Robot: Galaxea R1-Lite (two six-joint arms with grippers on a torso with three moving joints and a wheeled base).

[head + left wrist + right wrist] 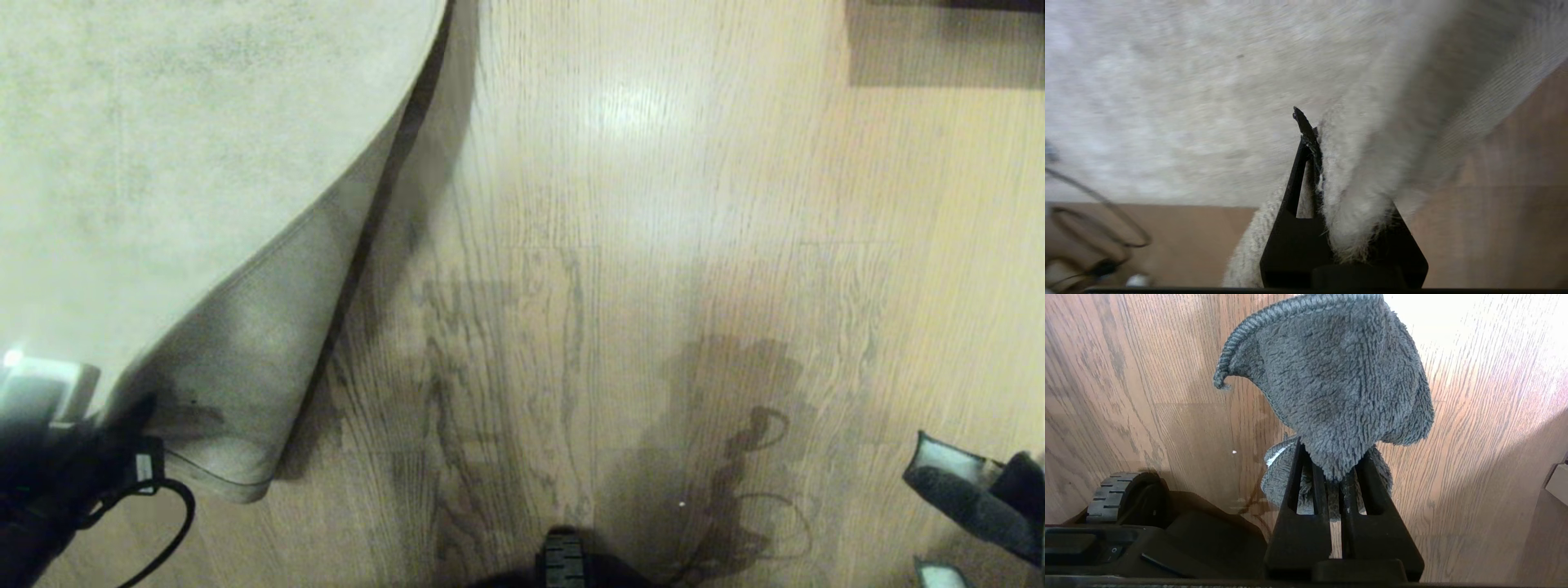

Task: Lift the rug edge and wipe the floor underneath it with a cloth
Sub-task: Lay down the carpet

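The left gripper (1314, 163) is pinching the rug edge (1349, 192) between closed jaws and holding the corner up from the floor (620, 245). The right gripper (1333, 486), low at the right, is clamping the cloth (1331, 379). I am fearing the thick pile is slipping out, so the rug may drop onto the wiping arm.

1 rug (163, 163), its 1 corner, the rug edge (245, 392), raised off the floor (653, 204). 1 cloth (1339, 388). 2 grippers: 1 left gripper (1316, 171) and 1 right gripper (1337, 486). 1 black cable (167, 523) loops beside the left gripper. 1 ridged wheel (1106, 496) on the robot's base.
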